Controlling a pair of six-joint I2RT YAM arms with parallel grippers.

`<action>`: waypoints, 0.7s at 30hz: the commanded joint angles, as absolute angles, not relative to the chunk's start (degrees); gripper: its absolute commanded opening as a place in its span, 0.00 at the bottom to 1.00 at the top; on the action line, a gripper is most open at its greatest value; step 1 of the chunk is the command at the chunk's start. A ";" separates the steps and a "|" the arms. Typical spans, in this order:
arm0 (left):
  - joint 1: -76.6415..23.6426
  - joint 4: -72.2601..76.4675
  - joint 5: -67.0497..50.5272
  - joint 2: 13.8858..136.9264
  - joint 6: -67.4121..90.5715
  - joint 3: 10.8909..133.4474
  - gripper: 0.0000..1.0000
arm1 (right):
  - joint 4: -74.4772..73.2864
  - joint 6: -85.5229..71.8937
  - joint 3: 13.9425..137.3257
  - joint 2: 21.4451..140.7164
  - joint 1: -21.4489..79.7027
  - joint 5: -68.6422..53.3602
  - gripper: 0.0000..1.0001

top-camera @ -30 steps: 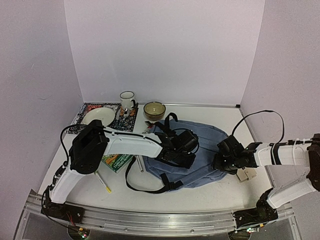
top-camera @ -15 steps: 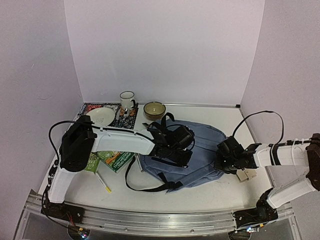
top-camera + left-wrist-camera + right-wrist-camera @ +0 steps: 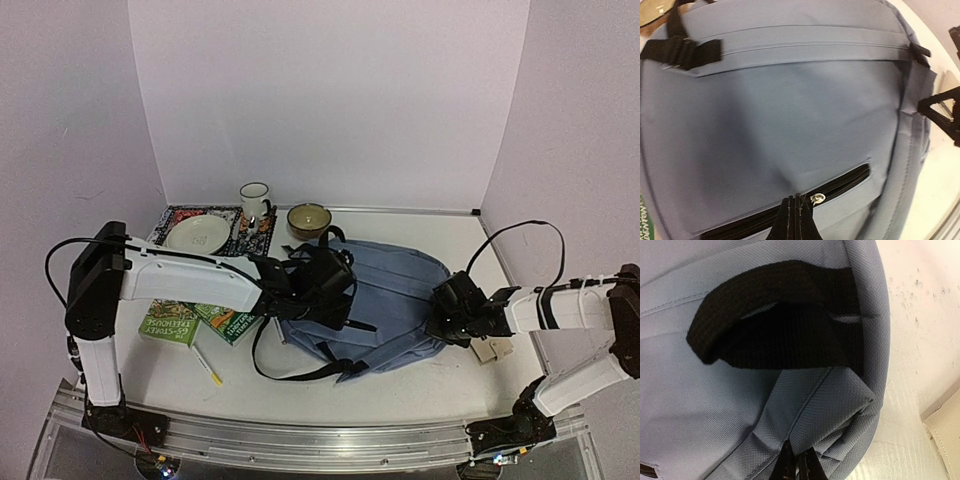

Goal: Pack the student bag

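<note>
Pinching shut, left tool sits seemingly on front-pocket zip pull, right tool clamps a side fold of student bag, flat on counter: prob. opening step; next needs steady pull along zip w/ right anchoring.

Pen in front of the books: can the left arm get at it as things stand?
Probably, once freed: the left gripper is shut at the pocket zipper of the student bag, but the pen lies uncovered on the table.
</note>
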State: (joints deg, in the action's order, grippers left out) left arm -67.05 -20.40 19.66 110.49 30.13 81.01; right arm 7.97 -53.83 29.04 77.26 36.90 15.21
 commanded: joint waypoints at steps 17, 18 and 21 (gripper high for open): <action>-61.26 -17.39 25.61 93.03 38.52 58.66 0.00 | 3.96 -43.85 32.79 75.09 34.65 14.07 0.04; -61.26 -16.52 24.50 92.82 38.60 58.49 0.00 | 3.90 -41.93 33.55 74.34 34.67 12.97 0.13; -61.26 -13.97 22.73 92.05 39.00 58.03 0.00 | 2.88 -35.67 35.55 71.48 34.74 10.50 0.38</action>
